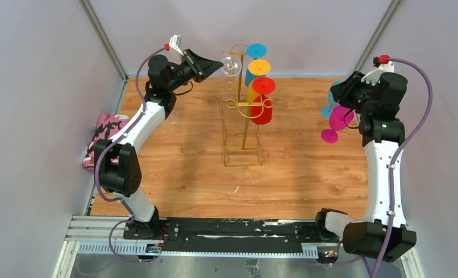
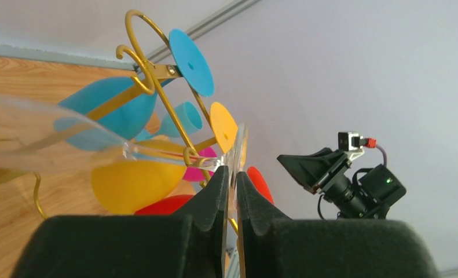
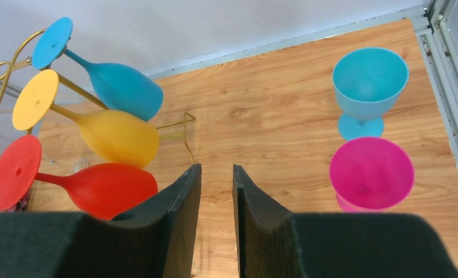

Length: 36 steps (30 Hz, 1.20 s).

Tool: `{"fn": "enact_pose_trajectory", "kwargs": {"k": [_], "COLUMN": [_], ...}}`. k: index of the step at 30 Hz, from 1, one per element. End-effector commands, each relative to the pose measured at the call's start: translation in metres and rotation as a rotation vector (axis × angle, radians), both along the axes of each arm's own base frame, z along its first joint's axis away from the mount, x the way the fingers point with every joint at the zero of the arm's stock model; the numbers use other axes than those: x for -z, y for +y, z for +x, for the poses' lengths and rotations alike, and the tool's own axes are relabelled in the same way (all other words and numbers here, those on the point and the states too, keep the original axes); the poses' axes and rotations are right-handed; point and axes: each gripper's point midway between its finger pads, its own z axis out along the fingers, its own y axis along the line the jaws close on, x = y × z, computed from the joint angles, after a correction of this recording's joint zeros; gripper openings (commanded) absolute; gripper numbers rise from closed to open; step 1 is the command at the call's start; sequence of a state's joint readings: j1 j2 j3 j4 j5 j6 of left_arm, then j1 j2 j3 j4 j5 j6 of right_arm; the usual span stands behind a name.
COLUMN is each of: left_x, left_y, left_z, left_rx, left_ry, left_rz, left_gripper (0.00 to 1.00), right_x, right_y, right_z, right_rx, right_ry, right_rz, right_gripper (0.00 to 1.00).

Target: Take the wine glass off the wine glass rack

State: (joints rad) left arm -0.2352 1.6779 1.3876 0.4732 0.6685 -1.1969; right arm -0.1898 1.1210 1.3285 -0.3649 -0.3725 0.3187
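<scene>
clear wine glass (image 2: pixel 70 139) hangs high on the wine glass rack (image 1: pixel 245 139), stem through a gold hook (image 2: pixel 189 154), so not off yet. left gripper (image 2: pixel 231 174) jaws pinch almost closed on its foot rim. right gripper (image 3: pixel 216 171) jaws narrow, empty, above the tabletop (image 3: pixel 261 116). teal glass (image 3: pixel 370 81) and pink glass (image 3: pixel 371 172) stand off-rack; blue glass (image 3: pixel 122 90), yellow glass (image 3: pixel 116 139), red glass (image 3: pixel 107 188) hang. grip looks made, slide-out left.
</scene>
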Motion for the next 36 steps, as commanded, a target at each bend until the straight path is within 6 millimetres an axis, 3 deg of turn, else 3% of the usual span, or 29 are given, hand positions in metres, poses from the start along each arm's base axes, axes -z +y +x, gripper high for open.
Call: {"fn": "enact_pose_trajectory", "kwargs": {"k": [1,3,12,28,36], "left_x": [-0.007,-0.005,-0.003,-0.038,-0.037], "left_y": [-0.004,-0.005,-0.001,0.017,0.025], "left_z": [-0.001,-0.001,-0.005,0.004,0.008], "left_rx": [0.035,0.043,0.021,-0.069,-0.089], "left_ry": [-0.031,-0.023,0.023,0.108,0.132], "left_rz": [0.005,0.011,0.054,0.012,0.005], "left_gripper": [0.04,0.0,0.0,0.0,0.0], "right_x": [-0.006,-0.007,-0.004,-0.002,-0.001], "right_y": [0.01,0.011,0.013,0.018,0.019], "right_z": [-0.004,-0.004,-0.004,-0.002,0.0], "right_rx": [-0.036,-0.038,-0.047,-0.073,-0.076], "right_ry": [-0.03,-0.031,-0.028,-0.031,-0.03], "right_rz": [0.01,0.014,0.026,0.052,0.057], "right_gripper": [0.31,0.31,0.31,0.33,0.34]}}
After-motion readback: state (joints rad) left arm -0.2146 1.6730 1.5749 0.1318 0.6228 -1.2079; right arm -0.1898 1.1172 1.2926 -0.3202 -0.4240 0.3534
